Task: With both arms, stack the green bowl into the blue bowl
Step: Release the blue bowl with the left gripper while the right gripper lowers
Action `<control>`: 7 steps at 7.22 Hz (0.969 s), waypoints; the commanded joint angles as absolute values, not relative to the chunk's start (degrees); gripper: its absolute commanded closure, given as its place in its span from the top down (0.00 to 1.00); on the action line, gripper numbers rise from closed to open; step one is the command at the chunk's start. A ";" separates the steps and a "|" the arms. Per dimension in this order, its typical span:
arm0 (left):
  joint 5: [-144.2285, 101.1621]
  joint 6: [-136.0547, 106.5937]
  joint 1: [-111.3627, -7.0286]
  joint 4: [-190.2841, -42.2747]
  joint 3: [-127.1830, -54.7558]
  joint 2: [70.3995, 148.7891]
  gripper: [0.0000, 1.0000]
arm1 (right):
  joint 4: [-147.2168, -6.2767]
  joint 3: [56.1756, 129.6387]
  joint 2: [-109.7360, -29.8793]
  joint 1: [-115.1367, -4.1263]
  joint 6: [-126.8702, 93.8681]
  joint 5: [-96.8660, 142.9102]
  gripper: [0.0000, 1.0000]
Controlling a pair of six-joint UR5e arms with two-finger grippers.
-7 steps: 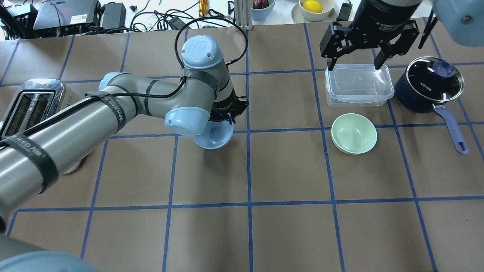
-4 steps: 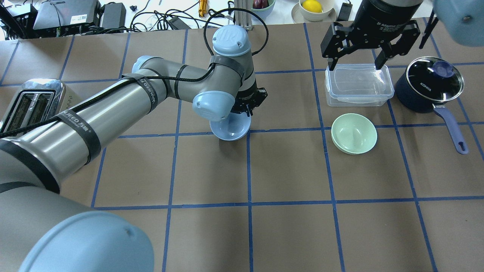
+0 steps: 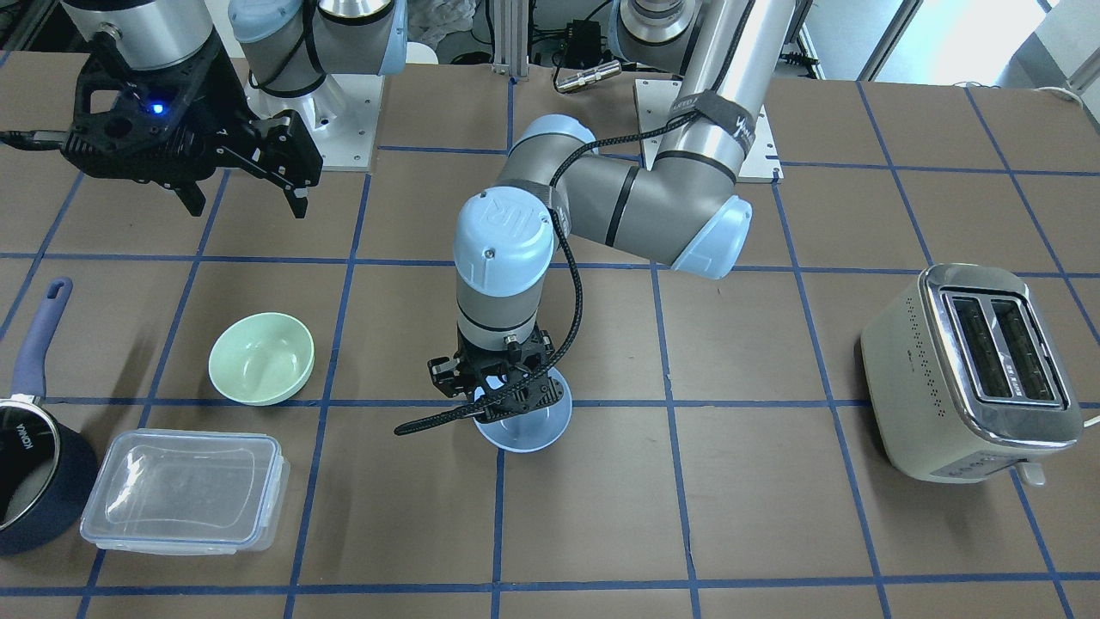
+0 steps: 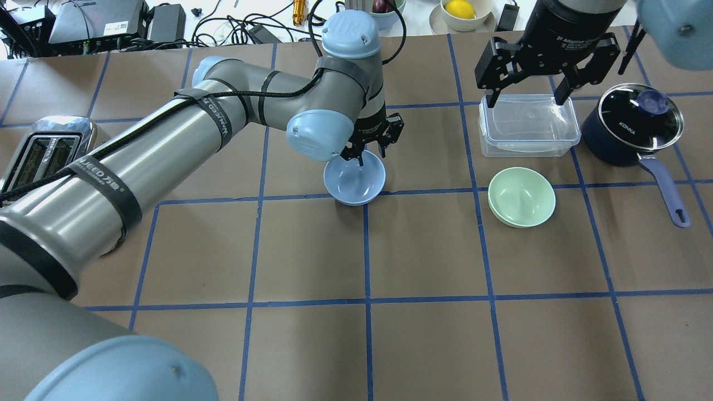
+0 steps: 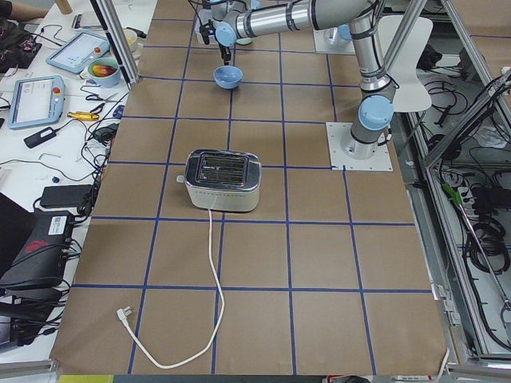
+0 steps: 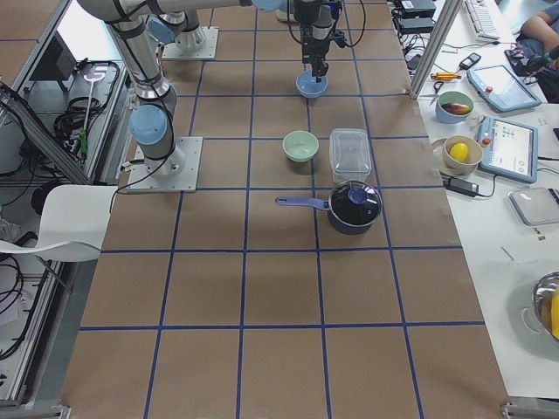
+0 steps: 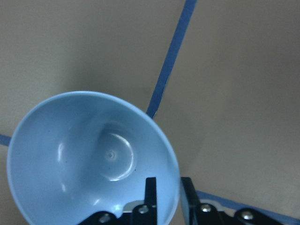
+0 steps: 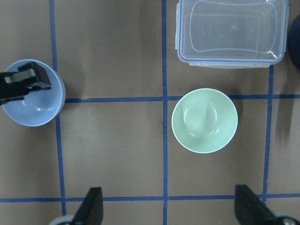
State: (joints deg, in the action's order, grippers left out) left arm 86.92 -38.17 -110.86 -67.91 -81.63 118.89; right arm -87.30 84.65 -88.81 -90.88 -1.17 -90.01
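The blue bowl (image 4: 355, 178) is near the table's middle, on a blue tape line, open side up. My left gripper (image 4: 362, 159) is opening around its far rim, with one finger inside and one outside in the left wrist view (image 7: 168, 187). I cannot tell whether the blue bowl (image 7: 93, 159) touches the table. The green bowl (image 4: 522, 197) sits upright on the table to the right, apart from both grippers. My right gripper (image 4: 523, 100) is open and empty, high above the table near the green bowl (image 8: 204, 120).
A clear lidded plastic box (image 4: 528, 123) lies just behind the green bowl. A dark-blue saucepan (image 4: 632, 125) with a glass lid and a long handle stands at the right. A toaster (image 4: 44, 153) stands at the far left. Cables and other bowls lie past the table's far edge.
My left arm has carried the blue bowl to the right, toward the green bowl, and the bowl now shows its open side up. The right gripper and the green bowl have stayed put.
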 commanded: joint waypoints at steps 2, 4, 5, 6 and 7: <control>87.45 -16.04 -99.89 -81.18 -76.83 107.53 1.00 | -89.71 94.87 -87.20 -82.04 5.25 -93.16 1.00; 87.89 2.02 -91.27 -94.06 -76.20 100.84 1.00 | -102.40 103.75 -83.43 -77.80 8.69 -92.73 1.00; 89.63 4.46 -89.75 -95.26 -76.98 98.72 1.00 | -112.14 109.02 -82.63 -77.44 8.70 -92.46 1.00; 89.39 4.66 -89.74 -94.40 -77.60 98.01 1.00 | -121.72 114.12 -81.40 -77.43 8.79 -90.81 1.00; 89.47 4.57 -89.56 -93.18 -78.65 97.39 1.00 | -129.91 117.21 -78.78 -76.91 9.05 -89.92 1.00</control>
